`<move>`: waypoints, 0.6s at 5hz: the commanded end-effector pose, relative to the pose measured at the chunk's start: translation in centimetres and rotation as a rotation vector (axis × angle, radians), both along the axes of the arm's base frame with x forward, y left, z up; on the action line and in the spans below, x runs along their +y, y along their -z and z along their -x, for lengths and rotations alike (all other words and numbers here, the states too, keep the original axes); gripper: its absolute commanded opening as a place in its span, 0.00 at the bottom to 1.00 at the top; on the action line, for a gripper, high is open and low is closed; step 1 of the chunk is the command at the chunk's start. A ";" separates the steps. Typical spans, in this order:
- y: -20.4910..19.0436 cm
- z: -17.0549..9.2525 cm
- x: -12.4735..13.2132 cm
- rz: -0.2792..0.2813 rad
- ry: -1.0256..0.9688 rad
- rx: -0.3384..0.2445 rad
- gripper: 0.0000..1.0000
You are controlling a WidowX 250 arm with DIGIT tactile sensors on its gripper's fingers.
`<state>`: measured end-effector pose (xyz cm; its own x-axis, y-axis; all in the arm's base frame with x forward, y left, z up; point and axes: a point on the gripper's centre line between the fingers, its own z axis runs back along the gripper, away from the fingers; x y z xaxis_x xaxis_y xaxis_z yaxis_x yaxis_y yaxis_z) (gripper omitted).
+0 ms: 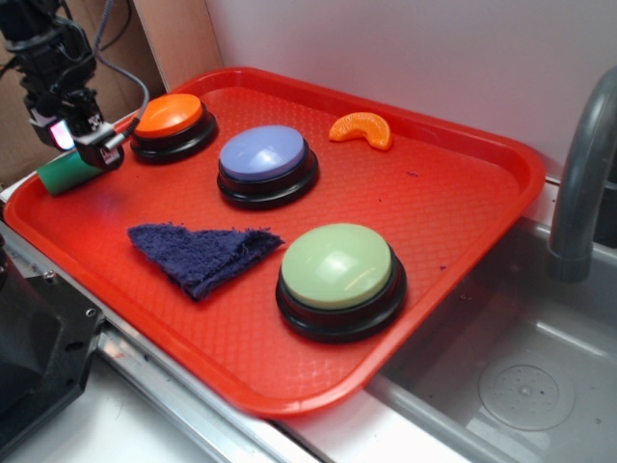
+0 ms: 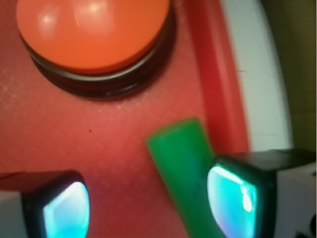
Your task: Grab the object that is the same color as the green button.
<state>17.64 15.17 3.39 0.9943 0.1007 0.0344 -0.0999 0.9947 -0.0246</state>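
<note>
Red tray (image 1: 463, 203) beside a sink, holding three dome buttons, a blue rag (image 1: 204, 255) and an orange slice toy (image 1: 362, 129).

Green button (image 1: 337, 267): pale green dome on black base, near front edge of tray, well apart from the arm. It serves as colour reference only.

Green cylinder (image 1: 66, 174): at the tray's far left rim, lying on its side, just beside the orange button (image 1: 172, 118). Wrist view shows it slanting along the raised rim, its upper end free.

Gripper (image 1: 93, 147): positioned over the cylinder's right end. In the wrist view the fingers are spread apart; the right pad (image 2: 232, 196) sits against or overlapping the cylinder's side, while the left pad (image 2: 64, 210) stands well clear with bare tray between. Not clamped.

Progress, as judged: target chosen correctly and approach largely complete. The cylinder lies on the tray, not lifted. Remaining: centre the cylinder between the fingers, close, then raise.

Risk: the cylinder lies off-centre toward the right finger and close to the rim; closing may push or roll it instead of seating it.
</note>
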 end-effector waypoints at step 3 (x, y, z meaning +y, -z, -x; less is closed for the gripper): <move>0.2 2.1 -4.9 0.058 0.082 0.044 0.95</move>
<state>16.04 9.62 2.19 0.9981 0.0328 -0.0520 -0.0379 0.9943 -0.0993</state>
